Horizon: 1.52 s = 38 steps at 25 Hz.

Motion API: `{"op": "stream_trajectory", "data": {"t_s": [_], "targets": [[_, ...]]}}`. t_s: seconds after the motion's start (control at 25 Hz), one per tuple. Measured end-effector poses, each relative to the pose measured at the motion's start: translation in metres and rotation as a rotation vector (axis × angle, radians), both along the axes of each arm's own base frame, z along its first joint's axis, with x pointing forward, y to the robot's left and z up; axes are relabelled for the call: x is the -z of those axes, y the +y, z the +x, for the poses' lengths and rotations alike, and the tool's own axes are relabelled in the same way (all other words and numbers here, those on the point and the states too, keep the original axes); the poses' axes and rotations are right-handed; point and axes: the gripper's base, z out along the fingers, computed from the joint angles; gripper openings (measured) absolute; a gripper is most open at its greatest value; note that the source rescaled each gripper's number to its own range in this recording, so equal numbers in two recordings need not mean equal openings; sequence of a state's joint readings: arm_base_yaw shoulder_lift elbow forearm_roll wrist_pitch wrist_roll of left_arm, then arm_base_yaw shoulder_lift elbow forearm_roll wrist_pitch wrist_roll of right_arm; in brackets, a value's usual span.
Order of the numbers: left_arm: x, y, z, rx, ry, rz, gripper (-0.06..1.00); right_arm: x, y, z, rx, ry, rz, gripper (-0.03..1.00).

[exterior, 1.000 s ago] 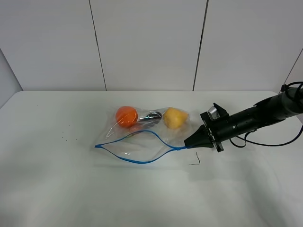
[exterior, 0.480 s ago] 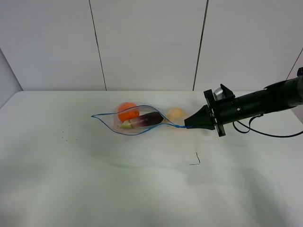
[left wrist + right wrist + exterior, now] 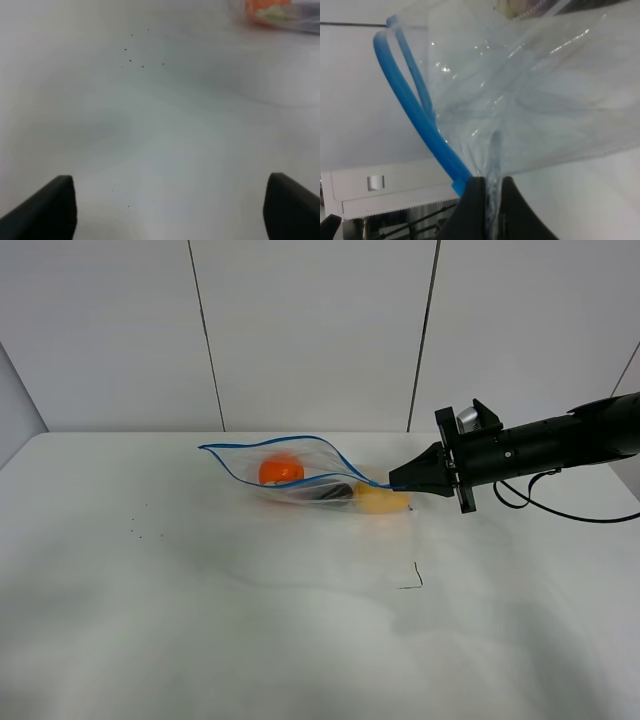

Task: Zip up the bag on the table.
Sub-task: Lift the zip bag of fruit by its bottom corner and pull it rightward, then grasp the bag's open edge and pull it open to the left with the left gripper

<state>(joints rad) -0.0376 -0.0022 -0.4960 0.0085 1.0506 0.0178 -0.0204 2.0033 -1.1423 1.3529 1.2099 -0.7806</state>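
The clear bag point(image 3: 300, 478) hangs partly lifted above the white table point(image 3: 300, 640), its blue zipper strip point(image 3: 240, 472) gaping in an open loop. An orange fruit point(image 3: 281, 470), a dark purple piece point(image 3: 335, 492) and a yellow piece point(image 3: 380, 502) show inside. My right gripper point(image 3: 396, 483) is shut on the bag's right corner. In the right wrist view the gripper point(image 3: 487, 197) pinches crinkled plastic point(image 3: 545, 100) right beside the end of the blue strip point(image 3: 420, 125). My left gripper point(image 3: 169, 185) stands open over bare table point(image 3: 175, 125), far from the bag point(image 3: 280, 12).
A small black mark point(image 3: 413, 580) lies on the table in front of the right gripper. Tiny dark specks point(image 3: 140, 525) dot the left side, and the specks point(image 3: 135, 50) also show in the left wrist view. Panelled white wall point(image 3: 310, 330) stands behind the table.
My right gripper rose and moved toward the back with the bag's corner. The bag lifted off the table and its open mouth swung up and back.
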Motion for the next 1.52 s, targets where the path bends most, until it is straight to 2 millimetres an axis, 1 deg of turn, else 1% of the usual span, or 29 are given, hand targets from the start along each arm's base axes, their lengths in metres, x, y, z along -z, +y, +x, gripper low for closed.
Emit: {"op": "stream_trajectory", "data": {"t_s": [0.72,0.8,0.84,0.88,1.0,1.04,1.16,1.2,1.28,1.4,1.52], "targets": [[0.0,0.0,0.0,0.0,0.0,0.0,1.0,0.001,0.0,-0.001,-0.011,0.0,-0.011,0.0],[-0.003,0.0,-0.001,-0.001,-0.013,0.0,1.0,0.001,0.0,-0.001,-0.011,0.0,-0.011,0.0],[-0.007,0.0,-0.002,-0.001,-0.026,0.0,1.0,0.001,0.0,-0.001,-0.011,0.0,-0.011,0.0],[-0.015,0.0,-0.003,0.0,-0.045,-0.001,1.0,0.001,0.0,-0.001,-0.011,0.0,-0.011,0.0],[-0.051,0.0,0.002,-0.001,-0.078,-0.003,1.0,0.001,0.0,-0.001,-0.011,0.0,-0.011,0.0],[-0.069,0.0,0.007,0.0,-0.08,-0.002,1.0,0.001,0.0,-0.001,-0.011,0.0,-0.011,0.0],[-0.111,-0.001,0.027,0.011,-0.073,0.023,1.0,0.001,0.0,-0.001,-0.011,0.0,-0.011,0.0],[-0.123,-0.001,0.036,0.018,-0.066,0.039,1.0,0.001,0.0,-0.001,-0.011,0.0,-0.011,0.0],[-0.141,-0.002,0.055,0.05,-0.049,0.105,1.0,0.001,0.0,-0.001,-0.011,0.0,-0.011,0.0],[-0.156,-0.003,0.085,0.135,-0.024,0.275,1.0,0.001,0.0,-0.001,-0.011,0.0,-0.011,0.0],[-0.156,-0.004,0.112,0.264,0.023,0.504,1.0,0.001,0.0,-0.001,-0.011,0.0,-0.011,0.0]]}}
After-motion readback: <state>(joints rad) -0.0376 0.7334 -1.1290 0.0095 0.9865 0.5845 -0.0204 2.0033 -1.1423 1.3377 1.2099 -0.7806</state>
